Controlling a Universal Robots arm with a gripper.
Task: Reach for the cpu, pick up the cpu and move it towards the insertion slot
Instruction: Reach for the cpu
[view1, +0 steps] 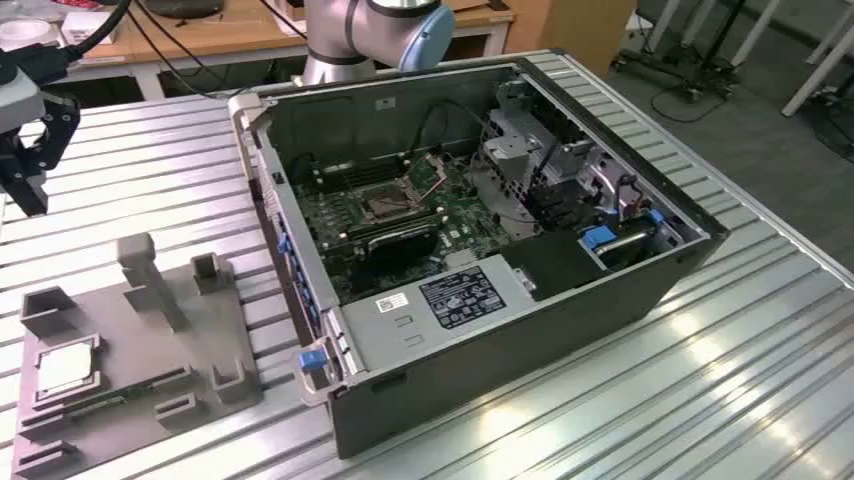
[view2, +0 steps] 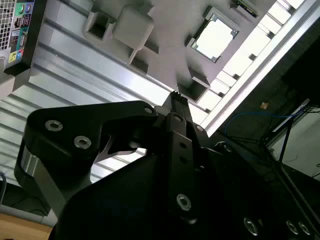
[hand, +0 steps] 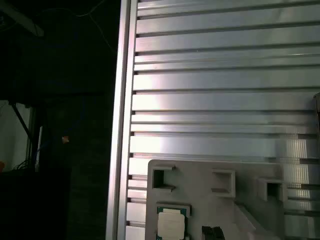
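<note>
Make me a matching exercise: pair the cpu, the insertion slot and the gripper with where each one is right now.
Things:
1. cpu
2. insertion slot
3. gripper

Places:
A. inside the open computer case
B. above the slatted table, at the exterior view's left edge
C. lying on the gray fixture plate

Pairs: 1-C, 2-A, 3-B.

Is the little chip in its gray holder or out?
In. The cpu lies flat in its pocket on the gray fixture plate, the gripper apart from it.
</note>
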